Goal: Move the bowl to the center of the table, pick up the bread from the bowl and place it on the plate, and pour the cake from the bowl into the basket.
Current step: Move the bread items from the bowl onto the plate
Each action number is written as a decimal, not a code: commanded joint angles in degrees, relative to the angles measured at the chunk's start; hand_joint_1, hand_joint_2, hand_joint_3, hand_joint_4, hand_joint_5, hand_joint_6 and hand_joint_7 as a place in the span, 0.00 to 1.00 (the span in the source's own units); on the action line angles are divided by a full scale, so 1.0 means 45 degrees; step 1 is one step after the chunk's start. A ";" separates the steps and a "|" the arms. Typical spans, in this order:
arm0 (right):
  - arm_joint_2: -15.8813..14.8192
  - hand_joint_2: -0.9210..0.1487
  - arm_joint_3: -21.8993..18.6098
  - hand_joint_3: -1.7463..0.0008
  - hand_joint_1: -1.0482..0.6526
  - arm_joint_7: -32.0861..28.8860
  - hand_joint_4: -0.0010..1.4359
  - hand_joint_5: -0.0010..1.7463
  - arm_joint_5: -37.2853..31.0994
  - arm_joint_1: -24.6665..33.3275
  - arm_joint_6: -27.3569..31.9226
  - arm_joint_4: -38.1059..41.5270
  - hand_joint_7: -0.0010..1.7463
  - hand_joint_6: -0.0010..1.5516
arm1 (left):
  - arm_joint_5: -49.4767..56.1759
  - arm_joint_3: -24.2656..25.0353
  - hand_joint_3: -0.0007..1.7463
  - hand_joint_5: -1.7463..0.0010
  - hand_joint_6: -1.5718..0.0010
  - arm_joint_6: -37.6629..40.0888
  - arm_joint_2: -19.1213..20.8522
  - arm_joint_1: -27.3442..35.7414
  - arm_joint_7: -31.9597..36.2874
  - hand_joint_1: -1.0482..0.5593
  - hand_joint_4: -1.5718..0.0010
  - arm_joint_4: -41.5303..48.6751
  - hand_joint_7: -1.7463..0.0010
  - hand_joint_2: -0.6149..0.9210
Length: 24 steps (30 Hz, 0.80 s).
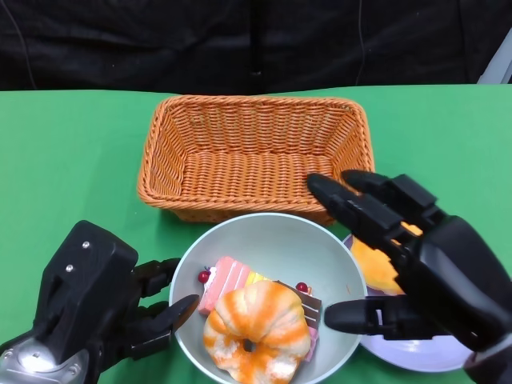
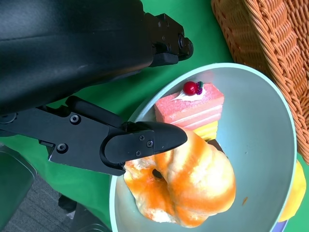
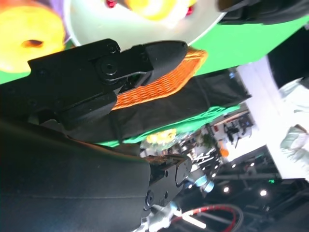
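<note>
Your bowl (image 1: 336, 264) sits near you in the middle of the green table (image 1: 72, 152), just in front of the basket (image 1: 256, 156), with the bread (image 1: 256, 332) lying on the cake (image 1: 228, 282) inside it. Your left hand (image 1: 104, 308) touches the bowl's left rim, fingers apart and holding nothing. Your right hand (image 1: 416, 256) hovers spread and empty over the bowl's right edge and the plate (image 1: 416, 352), which holds another piece of bread (image 1: 376, 268).

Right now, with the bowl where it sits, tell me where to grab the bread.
Grip the bread across its rounded sides, coming down from above. It lies on top of the cake in the bowl, so its top is exposed. The right hand hovers open beside the bowl and looks better placed.
</note>
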 commanded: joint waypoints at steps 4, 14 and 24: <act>0.0402 0.00 0.0718 0.99 0.22 0.0854 0.00 0.40 0.0143 -0.0365 0.0350 0.0179 0.09 0.15 | 0.0077 -0.0075 0.30 0.99 0.93 -0.0044 0.0090 -0.0060 0.0033 0.32 0.96 0.0021 1.00 1.00; 0.0943 0.00 0.2087 0.99 0.24 0.0613 0.00 0.44 -0.0556 -0.0735 0.0267 0.2239 0.11 0.15 | 0.0100 -0.0154 0.30 0.99 0.93 -0.0157 0.0207 0.0201 -0.0034 0.31 0.95 -0.0321 1.00 1.00; 0.1317 0.00 0.2611 0.96 0.26 -0.0349 0.00 0.44 -0.1155 -0.1481 0.0182 0.4664 0.11 0.16 | 0.0166 -0.0141 0.30 0.98 0.92 0.0415 0.0110 0.0080 0.0251 0.32 0.93 -0.0562 0.99 1.00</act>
